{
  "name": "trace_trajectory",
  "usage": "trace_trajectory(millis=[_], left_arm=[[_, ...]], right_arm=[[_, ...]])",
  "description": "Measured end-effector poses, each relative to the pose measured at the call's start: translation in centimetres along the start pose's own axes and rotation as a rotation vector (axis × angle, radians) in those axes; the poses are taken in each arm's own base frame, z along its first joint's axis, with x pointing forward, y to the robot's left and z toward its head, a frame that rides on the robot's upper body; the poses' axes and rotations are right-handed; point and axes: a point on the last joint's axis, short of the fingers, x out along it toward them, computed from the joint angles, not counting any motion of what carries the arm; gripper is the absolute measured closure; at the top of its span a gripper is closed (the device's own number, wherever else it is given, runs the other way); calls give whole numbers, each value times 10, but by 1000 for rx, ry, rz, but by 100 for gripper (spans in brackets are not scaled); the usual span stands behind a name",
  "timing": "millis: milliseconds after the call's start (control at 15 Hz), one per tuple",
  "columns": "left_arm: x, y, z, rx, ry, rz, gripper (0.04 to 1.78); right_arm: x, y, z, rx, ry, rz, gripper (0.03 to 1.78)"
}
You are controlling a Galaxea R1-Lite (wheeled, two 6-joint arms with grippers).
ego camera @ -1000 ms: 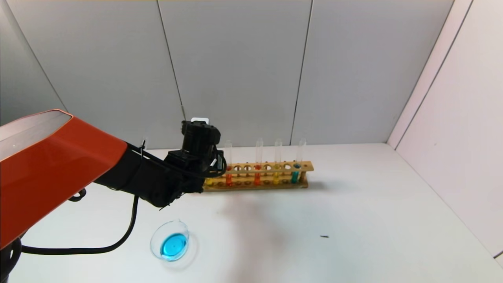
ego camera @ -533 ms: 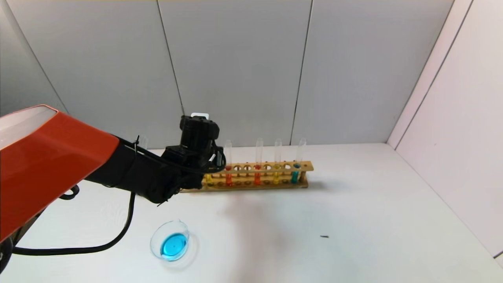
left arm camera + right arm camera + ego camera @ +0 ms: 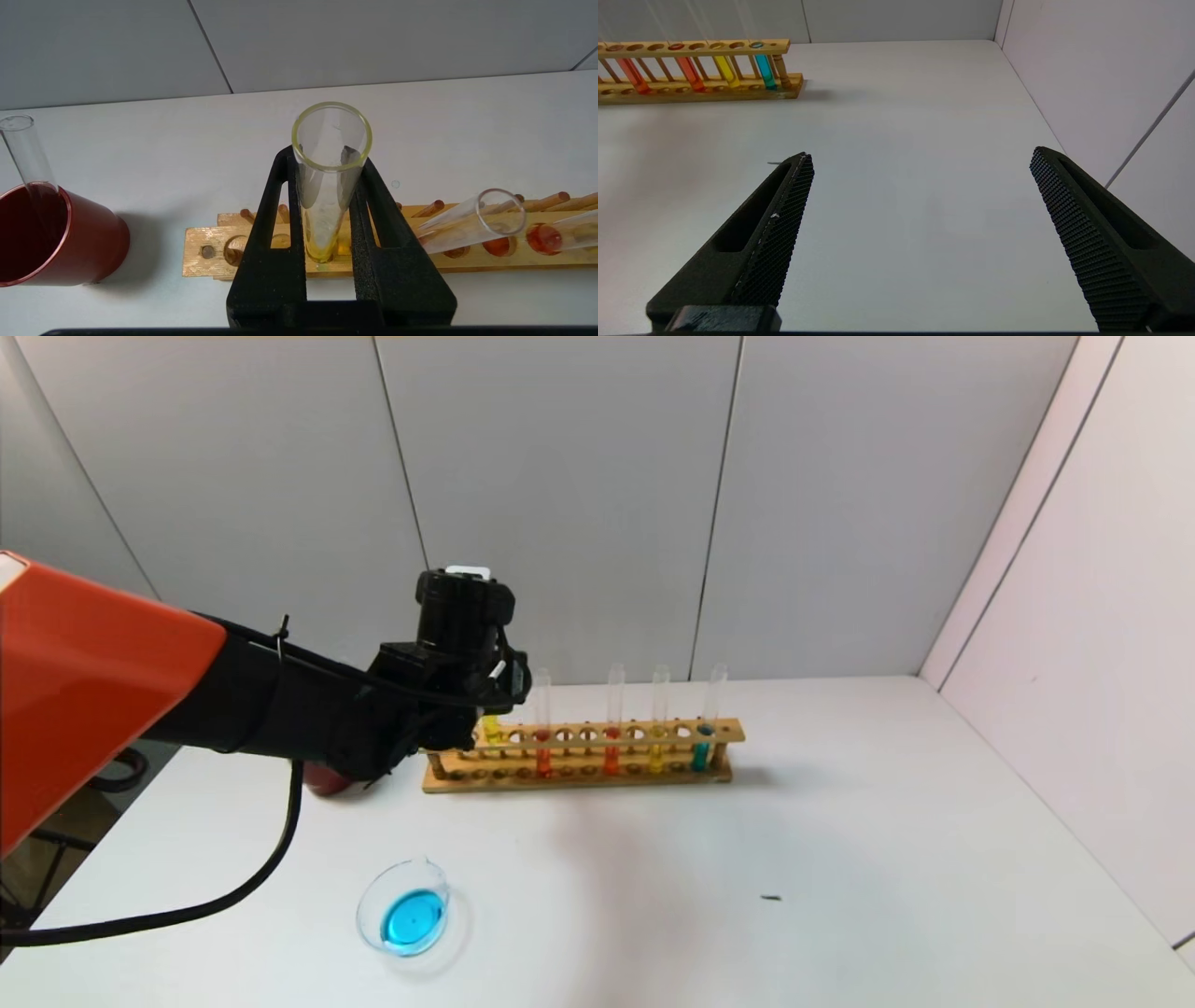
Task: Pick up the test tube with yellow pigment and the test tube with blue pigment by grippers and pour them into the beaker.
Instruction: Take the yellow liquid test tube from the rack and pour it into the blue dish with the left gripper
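Left end effector (image 3: 329,161) clamps the test tube with yellow pigment (image 3: 327,186), hiding its upper part.

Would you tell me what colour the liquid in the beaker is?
Bright sky blue: the beaker on the table holds a shallow blue pool, best seen in the head view.

Nothing here carries readable writing: no lettering shows on the wooden test tube rack (image 3: 579,753), and no marks on the tubes standing in it
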Motion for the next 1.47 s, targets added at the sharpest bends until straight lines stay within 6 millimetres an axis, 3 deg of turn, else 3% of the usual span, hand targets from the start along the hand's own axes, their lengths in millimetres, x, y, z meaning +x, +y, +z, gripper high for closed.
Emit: trace_trajectory(millis=[533, 933, 1467], left_arm=[[-14, 3, 36, -17, -36, -4, 150], [-42, 17, 62, 17, -31, 0, 150], [-88, 53, 54, 96, 52, 30, 150]], right_arm=[[0, 0, 0, 0, 0, 0, 11], [0, 0, 0, 0, 0, 0, 11], [0, 0, 0, 0, 0, 0, 11]])
